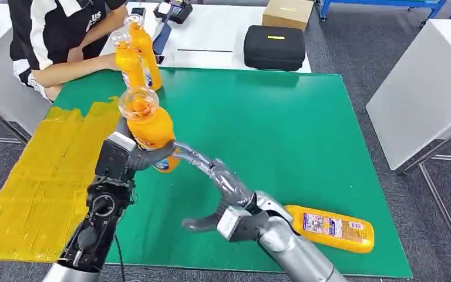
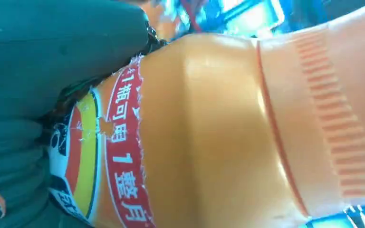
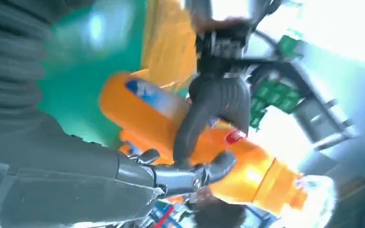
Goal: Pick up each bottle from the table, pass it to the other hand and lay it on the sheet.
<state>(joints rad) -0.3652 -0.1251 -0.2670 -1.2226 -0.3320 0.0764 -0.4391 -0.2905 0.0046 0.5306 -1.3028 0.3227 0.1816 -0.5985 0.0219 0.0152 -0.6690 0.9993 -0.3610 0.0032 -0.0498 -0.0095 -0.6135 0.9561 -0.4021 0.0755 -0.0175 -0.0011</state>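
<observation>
My left hand (image 1: 122,157) grips an orange bottle (image 1: 150,126) upright, lifted over the green mat (image 1: 282,135) beside the yellow sheet (image 1: 41,176). The left wrist view shows the bottle's label and body (image 2: 209,142) up close against my left hand (image 2: 28,95). My right hand (image 1: 224,189) reaches up from below right, fingers stretched to the bottle's lower part and thumb spread away. In the right wrist view its fingers (image 3: 180,176) lie under the bottle (image 3: 252,166), with the left hand (image 3: 214,104) wrapped round it. Another bottle (image 1: 332,228) lies on the mat behind my right arm.
Two more orange bottles (image 1: 136,59) stand at the mat's far left corner, a person's arm (image 1: 70,70) right beside them. A black case (image 1: 274,47) and a cardboard box (image 1: 288,12) sit on the white table beyond. A white tabletop (image 1: 428,88) stands at the right.
</observation>
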